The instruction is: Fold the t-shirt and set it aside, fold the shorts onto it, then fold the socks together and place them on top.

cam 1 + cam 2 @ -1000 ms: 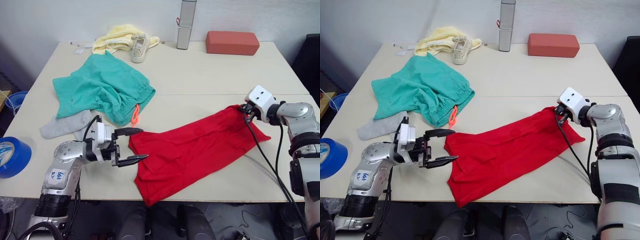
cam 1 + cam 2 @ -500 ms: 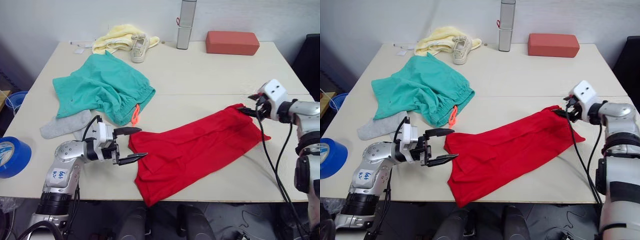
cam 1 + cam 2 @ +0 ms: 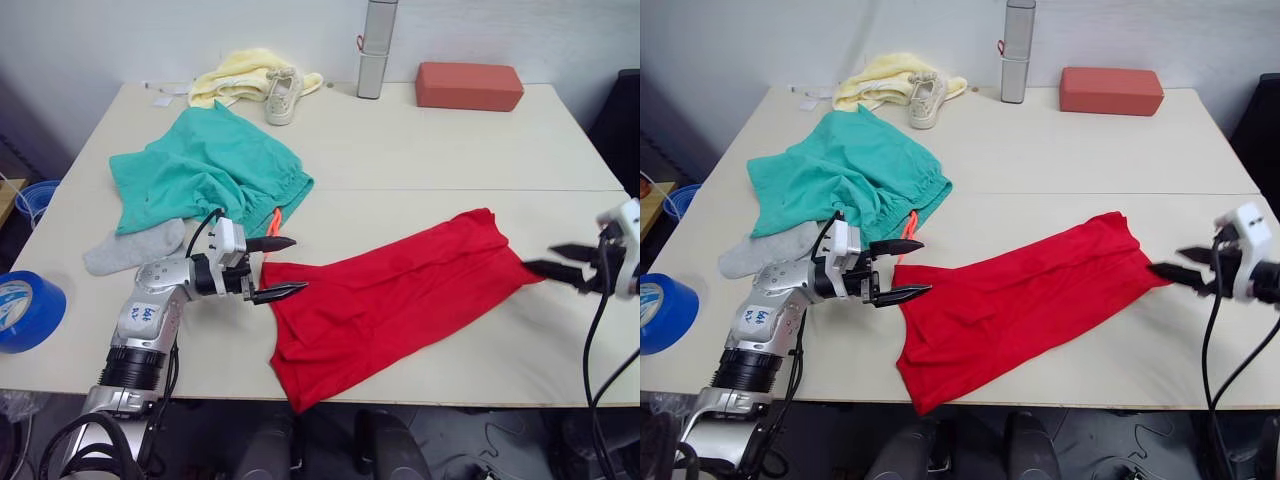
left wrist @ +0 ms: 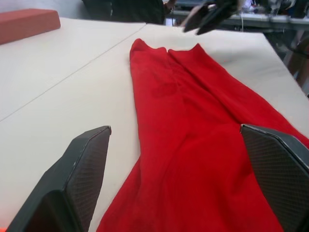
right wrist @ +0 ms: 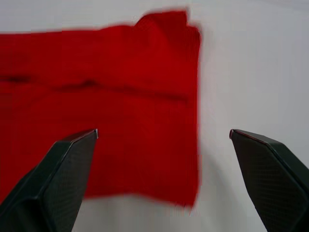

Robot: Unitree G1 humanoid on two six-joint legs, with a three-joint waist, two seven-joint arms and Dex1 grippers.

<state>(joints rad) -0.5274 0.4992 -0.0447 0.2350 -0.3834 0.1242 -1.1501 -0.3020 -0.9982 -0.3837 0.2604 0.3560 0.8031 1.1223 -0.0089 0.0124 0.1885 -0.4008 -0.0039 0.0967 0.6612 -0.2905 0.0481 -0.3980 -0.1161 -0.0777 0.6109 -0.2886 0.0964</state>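
The red t-shirt [image 3: 390, 300] lies as a long folded strip slanting across the near half of the table [image 3: 420, 160]. My left gripper [image 3: 298, 265] stands open at the strip's left end, its fingers either side of the cloth and not closed on it. Just off the strip's right end, my right gripper [image 3: 540, 258] is open with nothing in it. The left wrist view shows the t-shirt [image 4: 193, 121] running away between the fingers. The teal shorts [image 3: 205, 175] with an orange drawstring [image 3: 275, 218] lie crumpled at the left. The grey socks [image 3: 135, 248] lie beside them.
At the table's far edge are a pale yellow cloth [image 3: 235, 75], an off-white sneaker [image 3: 283, 95], a silver cylinder [image 3: 377, 45] and a red block [image 3: 470, 85]. A blue tape roll [image 3: 25, 310] sits on the table at its near left corner.
My right gripper has opened, let go of the t-shirt's right end and drawn back to the right. My left gripper has shifted slightly forward at the left end, still open.
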